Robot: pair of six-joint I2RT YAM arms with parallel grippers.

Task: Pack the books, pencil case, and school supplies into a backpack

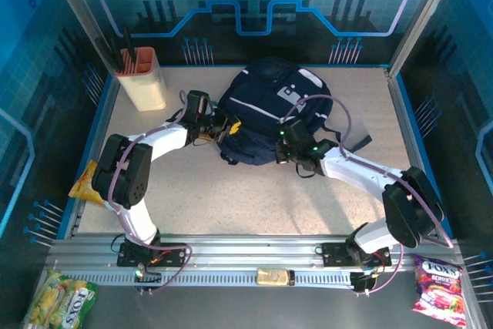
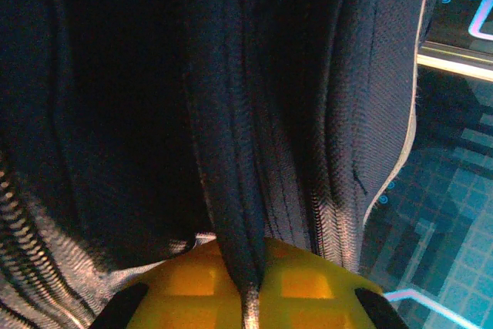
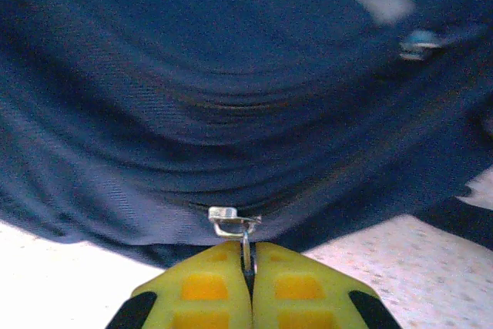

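The backpack (image 1: 269, 109) is lying mid-table; the left gripper (image 2: 248, 298) is pinching a fold of its fabric tight; the right gripper (image 3: 249, 287) is clamping the zipper pull (image 3: 245, 250); I'd guess packing is nearly finished, with zipping remaining.

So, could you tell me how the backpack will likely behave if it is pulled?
Probably floppy: the backpack fabric sags in folds where the left gripper pinches it. It will likely stretch and drag rather than lift as one piece, since it lies slumped on the table. The zipper pull in the right gripper looks small and may slip.
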